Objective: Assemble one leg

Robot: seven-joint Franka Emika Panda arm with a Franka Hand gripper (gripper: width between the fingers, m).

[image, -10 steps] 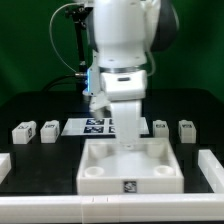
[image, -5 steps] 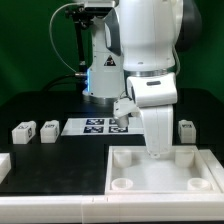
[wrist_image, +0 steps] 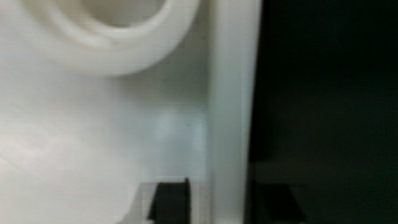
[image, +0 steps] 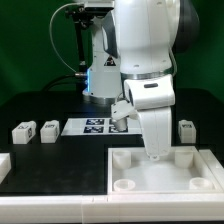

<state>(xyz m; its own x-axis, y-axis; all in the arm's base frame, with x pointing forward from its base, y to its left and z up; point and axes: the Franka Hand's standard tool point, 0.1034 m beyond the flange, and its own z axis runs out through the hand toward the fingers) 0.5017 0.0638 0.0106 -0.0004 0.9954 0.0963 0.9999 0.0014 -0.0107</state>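
Gripper [image: 155, 155]: down on the far wall of the large white square plastic tray [image: 165, 191] with round corner sockets. In the wrist view one dark fingertip [wrist_image: 169, 203] sits against the wall's inner face. The other is lost against the black table. I judge the jaws pinched on that wall, holding nothing else.

Change: a second ago the tray lay in the middle, near the front. It has since slid toward the exterior view's right and came with me, which fits a firm grip. Over the last half second it barely shifted, so the slide looks finished. One round socket [wrist_image: 125, 30] shows close by the gripped wall.

Legs: small white block-shaped plastic pegs with marker faces, none in hand. Two stand far back at the exterior view's left [image: 22, 130] [image: 48, 129], and one at the far right [image: 186, 130]. A fourth is hidden behind my arm, if there.

Flat white marker board [image: 90, 126]: between the left pegs and my arm.

Meaning: only the tray is placed. No leg is fitted yet.
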